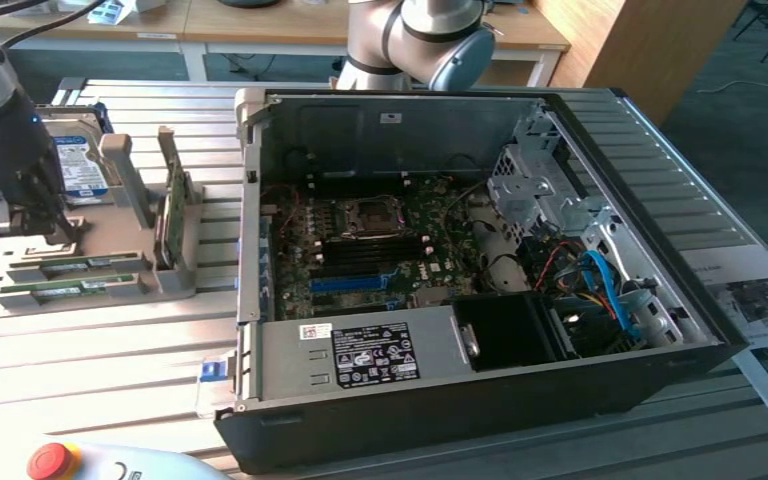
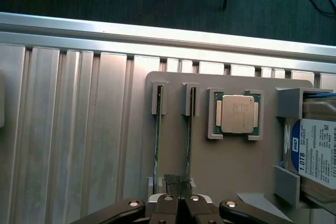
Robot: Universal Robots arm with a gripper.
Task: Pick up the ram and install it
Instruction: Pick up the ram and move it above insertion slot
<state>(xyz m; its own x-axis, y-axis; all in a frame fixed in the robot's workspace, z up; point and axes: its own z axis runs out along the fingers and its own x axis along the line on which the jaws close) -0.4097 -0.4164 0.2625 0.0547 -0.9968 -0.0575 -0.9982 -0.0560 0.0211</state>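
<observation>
The claw [image 2: 177, 181] is closed, pads together, gripping nothing I can make out. The ram [image 2: 189, 140] stands edge-on in its tray [image 2: 231, 166] slot just beside them, near end hidden. In the exterior view, the tray sits at 9 o'clock of the computer case [image 1: 491, 420].

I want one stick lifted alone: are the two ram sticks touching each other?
Apart. Wrist view: one ram stick and the other stand in separate slots, grey holder between.

Two ram sticks [image 2: 158, 129], one processor [image 2: 237, 114]
</observation>
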